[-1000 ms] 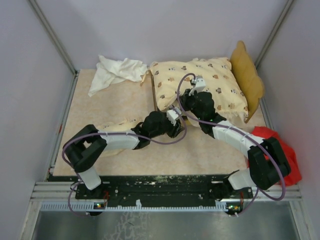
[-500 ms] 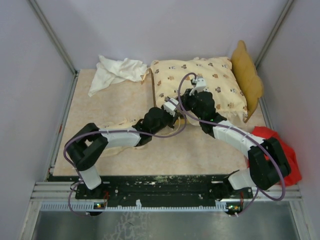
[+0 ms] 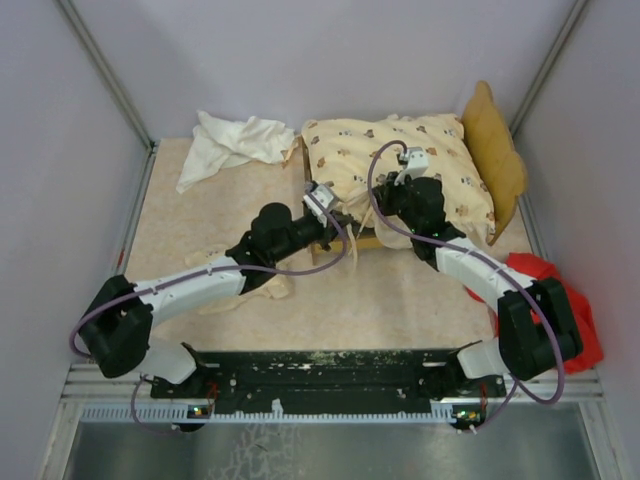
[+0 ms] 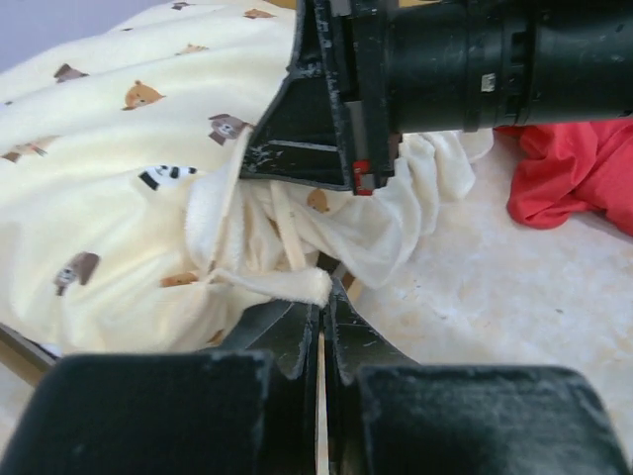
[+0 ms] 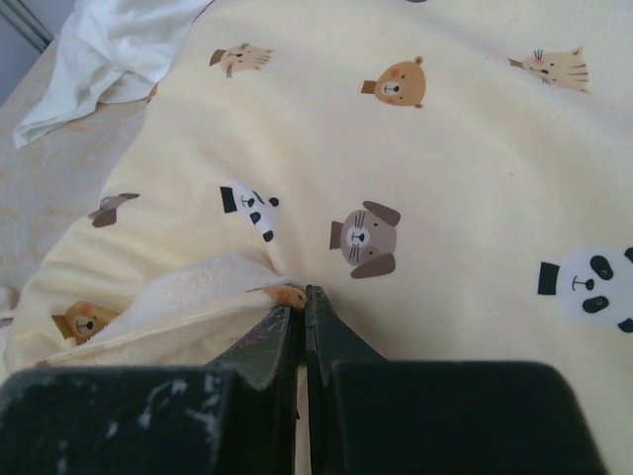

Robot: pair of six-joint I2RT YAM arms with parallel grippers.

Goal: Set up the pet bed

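The cream animal-print cushion (image 3: 440, 160) lies over the light wooden bed frame, whose wavy headboard (image 3: 497, 150) stands at the right. My left gripper (image 3: 322, 200) is at the cushion's near left corner and is shut on a bunched edge of its fabric (image 4: 297, 282). My right gripper (image 3: 408, 172) rests on top of the cushion, shut on a pinched fold (image 5: 287, 294) of the cover. The small matching pillow (image 3: 262, 289) lies on the table under my left arm, partly hidden by it.
A crumpled plain white cloth (image 3: 235, 145) lies at the back left, beside the bed frame. A red cloth (image 3: 585, 320) sits at the near right by the right arm's base. Grey walls close in the table on three sides.
My left arm rose at the cushion's near left corner and its jaws closed on the fabric. My right gripper, still shut on the cover, shifted slightly back and right.
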